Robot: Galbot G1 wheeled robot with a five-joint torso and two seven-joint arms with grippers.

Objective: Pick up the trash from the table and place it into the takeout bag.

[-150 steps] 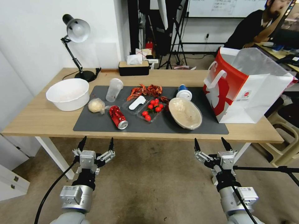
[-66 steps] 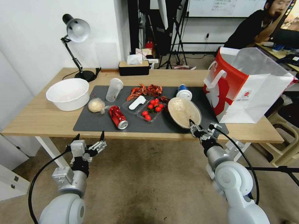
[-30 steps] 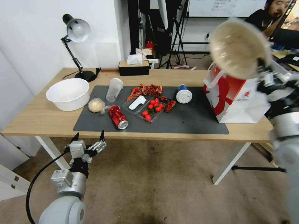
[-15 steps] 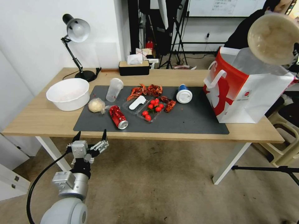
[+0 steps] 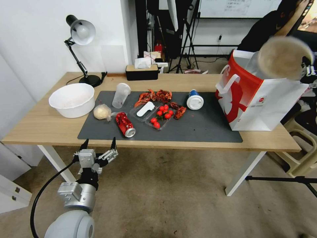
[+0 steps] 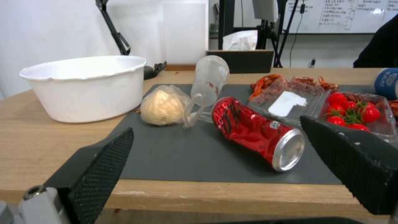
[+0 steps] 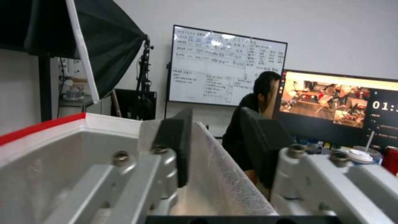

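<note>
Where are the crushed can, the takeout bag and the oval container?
crushed can [image 5: 125, 124], head view, mid-body.
takeout bag [image 5: 261, 109], head view, white front panel.
oval container [image 5: 280, 58], head view, centre, above bag.

The room is evenly lit from overhead, and shadows under the table [image 5: 46, 125] are soft. The clear oval container [image 5: 283, 58], up by the right gripper, smears with motion blur. Straight edges bow toward the head view's borders.

Clear oval container [image 5: 283, 58] tilted above open takeout bag [image 5: 261, 96] at table's [image 5: 43, 125] three o'clock; crushed red can [image 5: 125, 124] lying on mat.
</note>
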